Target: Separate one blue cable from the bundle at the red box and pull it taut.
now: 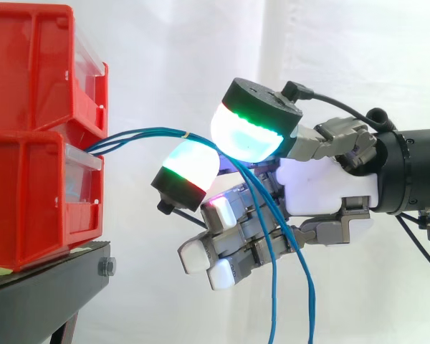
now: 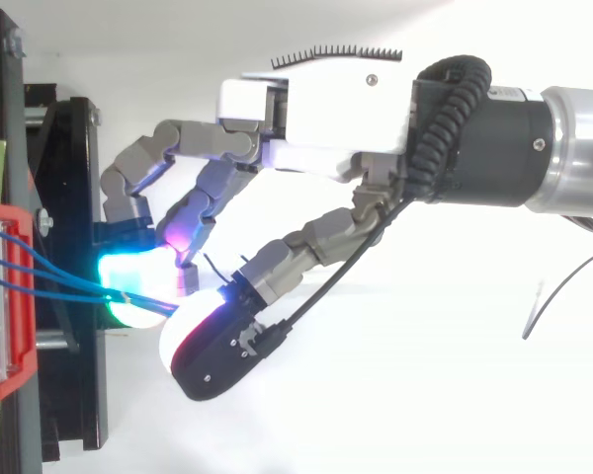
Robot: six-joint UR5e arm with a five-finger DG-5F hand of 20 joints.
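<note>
Side view: thin blue cables [image 1: 143, 132] come out of the red bins [image 1: 29, 193] on the black stand [image 1: 43, 287]. The hand [image 1: 330, 186] pinches them between two glowing pads [image 1: 247, 136]. Past the pads they hang down.

blue cables [image 1: 140, 135] – bundled, leaving red box [image 1: 29, 201] front, then hanging down

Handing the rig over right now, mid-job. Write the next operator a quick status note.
Robot hand: two glowing pads pinch the blue cables together as a bundle.
Cables leave the red box, pass through the pinch, then hang loose across the palm.
Done: bundle reached and gripped.
Left: single out one cable, then pull it taut; the span to the box bows slightly.
</note>
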